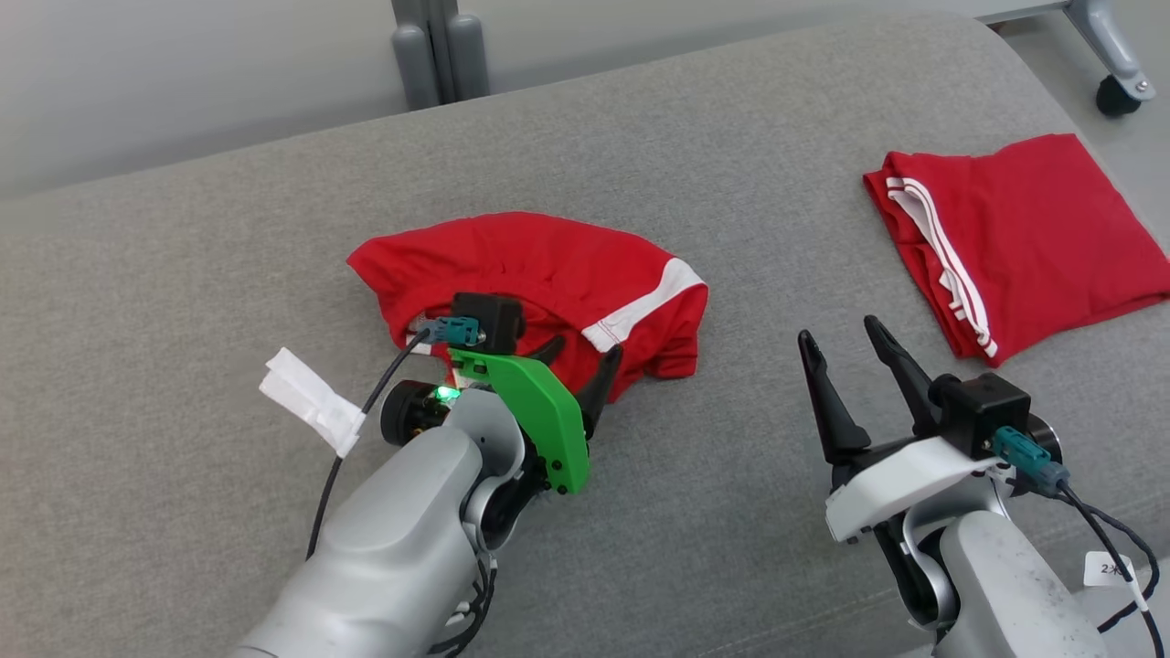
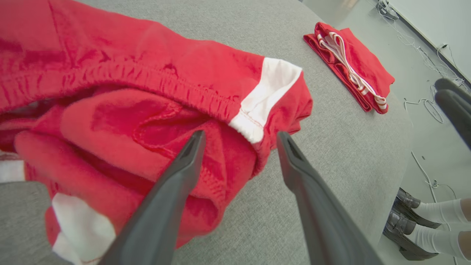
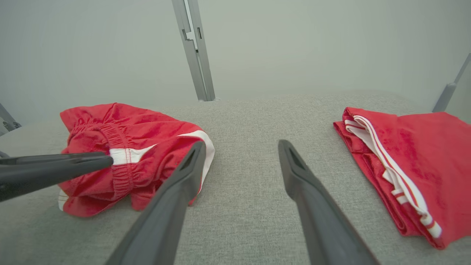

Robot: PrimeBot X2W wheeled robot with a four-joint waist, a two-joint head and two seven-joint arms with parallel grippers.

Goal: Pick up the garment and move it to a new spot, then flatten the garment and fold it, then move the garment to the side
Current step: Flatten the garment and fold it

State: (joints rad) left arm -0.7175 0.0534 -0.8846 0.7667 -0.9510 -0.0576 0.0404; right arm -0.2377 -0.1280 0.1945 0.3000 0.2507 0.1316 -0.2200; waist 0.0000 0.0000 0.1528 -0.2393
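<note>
The garment (image 1: pixel 548 265) is a pair of red shorts with white side stripes, lying crumpled in a loose heap near the middle of the grey fabric surface (image 1: pixel 731 164). Its gathered waistband (image 2: pixel 154 79) runs across the top of the heap and ends at a white stripe (image 2: pixel 268 84). More red cloth bunches under and in front of the waistband.

The left hand (image 1: pixel 586 349) sits at the near edge of the heap with its fingers spread. In the left wrist view (image 2: pixel 241 135) one finger lies over the bunched red cloth and the other is over bare surface just past the garment's edge. Nothing is pinched between them, and I cannot tell whether the first finger touches the cloth. A white tag (image 1: pixel 306 397) hangs on the cable by this arm.

The right hand (image 1: pixel 839 330) is well apart from the garment (image 3: pixel 128 129). Its fingers are also spread and hold nothing. In the right wrist view (image 3: pixel 241 143) it points across bare surface between the heap and a second red piece.

This folded garment (image 1: pixel 1024 228) lies flat near the surface's right end, with white-trimmed edges along its left side.

Beyond the far edge stand a grey post (image 1: pixel 439 50) and a wheel (image 1: pixel 1117 91). In the left wrist view a person's feet (image 2: pixel 412 217), in dark shoes and white socks, are on the floor beside the surface.
</note>
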